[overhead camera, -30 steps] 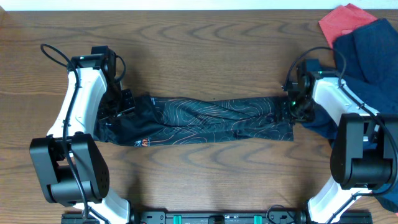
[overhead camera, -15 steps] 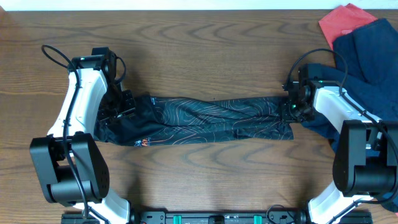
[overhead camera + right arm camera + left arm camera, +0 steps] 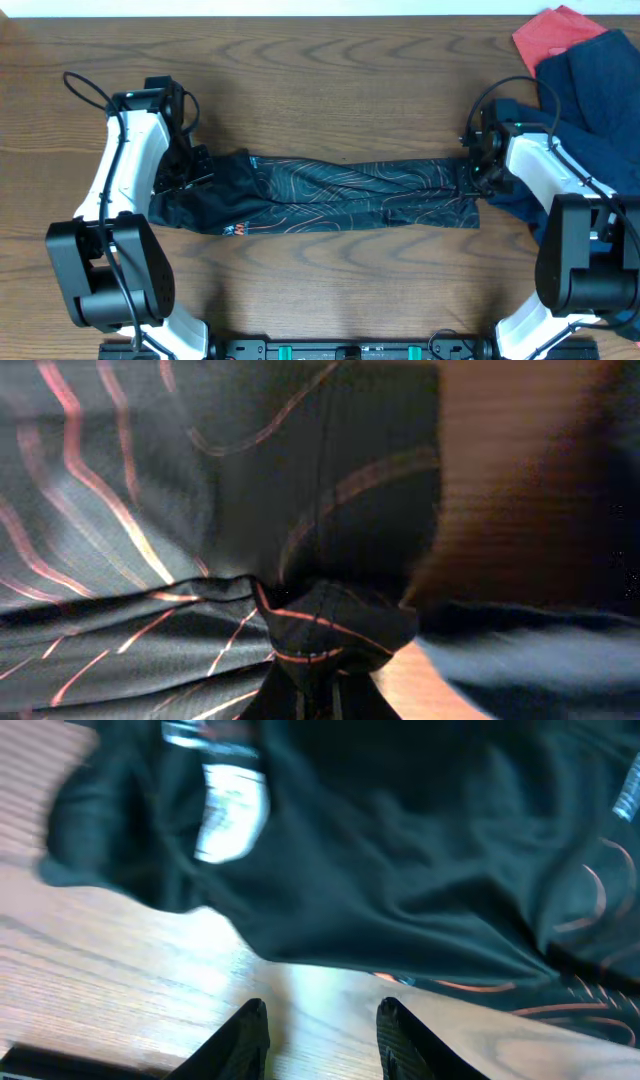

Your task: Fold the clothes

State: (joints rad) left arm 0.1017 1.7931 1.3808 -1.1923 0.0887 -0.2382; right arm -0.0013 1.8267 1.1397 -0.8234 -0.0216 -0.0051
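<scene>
The black jersey (image 3: 330,192) is sitting pinched at its right end in the right tool (image 3: 315,695), which is clamping fully closed on it, arm bending inward. The left tool (image 3: 320,1020) is hovering half-open and empty beside the left end. This single garment, slick with thin orange contour lines, is lying in a long band across the wooden counter (image 3: 320,80). One navy pile (image 3: 600,90) and one red cloth (image 3: 550,35) are lying far right.

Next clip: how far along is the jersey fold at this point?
Done, it seems: the black jersey lies as a long narrow band across the table, apparently folded lengthwise. In hand: the right gripper is shut on a pinch of its right end; the left gripper sits open at the left end, gripping nothing. Left: the crosswise folds.
</scene>
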